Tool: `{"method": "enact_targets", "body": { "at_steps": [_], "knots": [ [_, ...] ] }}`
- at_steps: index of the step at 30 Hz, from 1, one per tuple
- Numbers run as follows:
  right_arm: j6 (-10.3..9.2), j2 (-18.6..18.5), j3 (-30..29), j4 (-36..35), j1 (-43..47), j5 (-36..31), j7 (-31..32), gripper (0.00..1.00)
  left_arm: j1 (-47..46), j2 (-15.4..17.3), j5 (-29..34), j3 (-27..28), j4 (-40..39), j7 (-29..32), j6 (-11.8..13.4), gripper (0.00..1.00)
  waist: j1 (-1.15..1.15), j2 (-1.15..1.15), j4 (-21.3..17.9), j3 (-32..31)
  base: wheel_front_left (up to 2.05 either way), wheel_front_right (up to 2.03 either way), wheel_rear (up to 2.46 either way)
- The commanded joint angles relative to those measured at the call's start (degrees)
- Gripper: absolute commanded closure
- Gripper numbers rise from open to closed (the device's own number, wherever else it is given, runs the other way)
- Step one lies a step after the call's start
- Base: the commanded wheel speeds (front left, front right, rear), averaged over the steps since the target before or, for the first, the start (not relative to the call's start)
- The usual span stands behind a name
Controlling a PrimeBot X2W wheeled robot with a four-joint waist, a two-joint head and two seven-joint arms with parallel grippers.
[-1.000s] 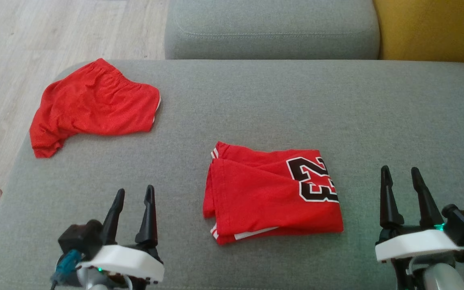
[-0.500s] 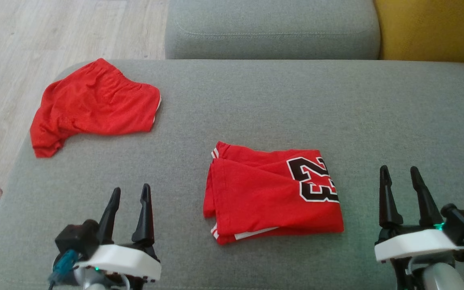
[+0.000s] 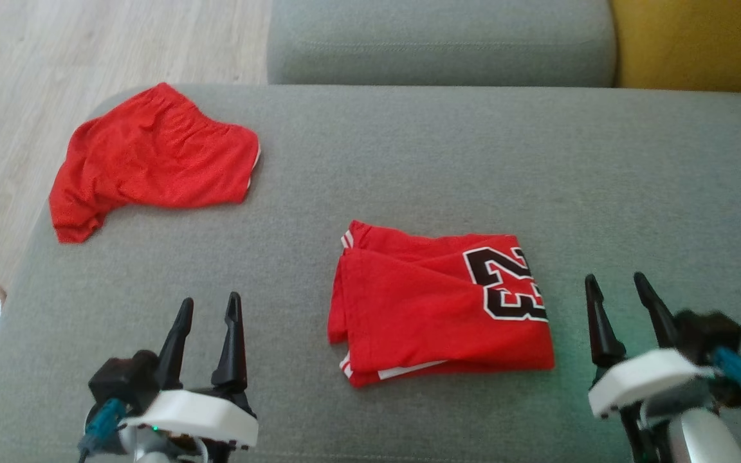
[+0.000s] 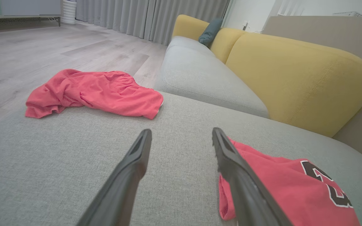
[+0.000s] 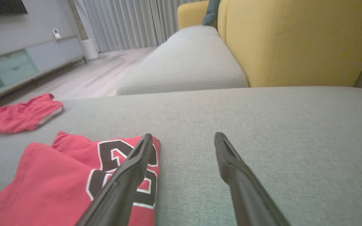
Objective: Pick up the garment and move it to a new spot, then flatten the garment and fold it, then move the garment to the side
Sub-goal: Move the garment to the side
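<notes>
My left gripper (image 3: 210, 299) hung over the grey seat (image 3: 409, 161), fingers spread and empty. My right gripper (image 3: 615, 277) was likewise agape and empty, its wrist blurred. One folded red jersey (image 3: 438, 308) lay between them, touching neither. Its black number was cut off at the fold, and a finger hid part of it in the right wrist view. One crumpled pair of red shorts (image 3: 152, 157) lay at the seat's far left corner.

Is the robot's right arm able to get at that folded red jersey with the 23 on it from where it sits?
Probably yes. The right gripper is open and sits just beside the folded jersey, at the end with the number. Between them is nothing but bare grey cushion, so the way looks free.
</notes>
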Motion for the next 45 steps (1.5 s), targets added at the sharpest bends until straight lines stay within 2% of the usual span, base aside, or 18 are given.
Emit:
{"method": "enact_targets", "body": {
  "at_steps": [1, 12, 21, 22, 23, 26, 34, 45],
  "knots": [
    [0.37, -0.29, 1.03, -1.41, -4.22, -1.12, 1.43, 0.00, -2.23, -0.35, 0.77, 1.87, -1.91, -0.72, -0.28, 0.00, 0.00, 0.00, 0.66, 0.76, 0.00, 0.00, 0.00],
    [0.37, -1.01, 1.86, 4.73, -10.52, -1.39, 15.47, 0.00, -3.89, -1.38, 1.36, 2.54, -2.58, -0.72, -0.92, 0.00, 0.00, 0.00, 4.86, 6.55, 0.00, 0.00, 0.00],
    [0.37, -2.40, 5.41, 9.98, -12.44, 3.47, 21.75, 0.00, -4.51, -1.91, 1.60, 2.64, -2.57, -0.72, -1.47, 0.00, 0.00, 0.00, 6.72, 8.87, 0.00, 0.00, 0.00],
    [0.37, -2.47, 6.00, 10.40, -12.61, 4.29, 22.61, 0.36, -4.49, -1.93, 1.65, 2.77, -2.65, -0.72, -1.46, 0.00, 0.00, 0.00, 6.60, 9.04, 0.00, 0.00, 0.00],
    [0.37, -2.57, 6.52, 10.71, -12.86, 5.03, 23.39, 0.59, -4.50, -1.95, 1.70, 2.94, -2.74, -0.72, -1.42, 0.00, 0.00, 0.00, 6.38, 9.25, 0.00, 0.00, 0.00],
    [0.37, -3.17, 7.47, 10.58, -14.39, 5.90, 23.74, 1.00, -4.97, -1.99, 2.11, 3.49, -3.41, -0.72, -1.38, 0.00, 0.00, 0.00, 5.07, 10.44, 0.00, 0.00, 0.00],
    [0.37, -4.10, 5.65, 8.56, -19.17, 4.83, 19.35, 1.00, -6.75, -2.03, 4.06, 4.22, -5.60, -0.72, -1.83, 0.00, 0.00, 0.00, -0.82, 13.42, 0.00, 0.00, 0.00],
    [0.37, -5.90, -0.93, 5.28, -28.40, 1.65, 16.28, 1.00, -11.55, -1.08, 7.78, 3.44, -8.80, -0.69, -2.95, 0.00, 0.00, 0.00, -14.75, 19.52, 0.00, 0.00, 0.00]
  ]
}}
